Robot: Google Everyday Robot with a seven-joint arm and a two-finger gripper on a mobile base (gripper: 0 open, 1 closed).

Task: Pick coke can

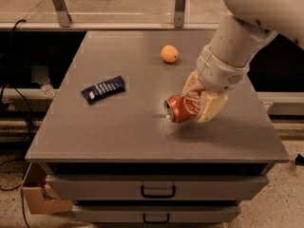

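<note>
The coke can (180,109) is red with white script and lies on its side, its silver end facing left. My gripper (200,100) is shut on the can's right half, one cream finger behind it and one in front. The can hangs a little above the grey table (118,137), right of centre, with its shadow on the top beneath it. My white arm comes in from the upper right.
An orange fruit (169,53) sits at the table's back, just left of my arm. A dark blue snack packet (103,89) lies at the left. Drawers (157,191) are under the table's front edge. A cardboard box (38,198) stands on the floor at the lower left.
</note>
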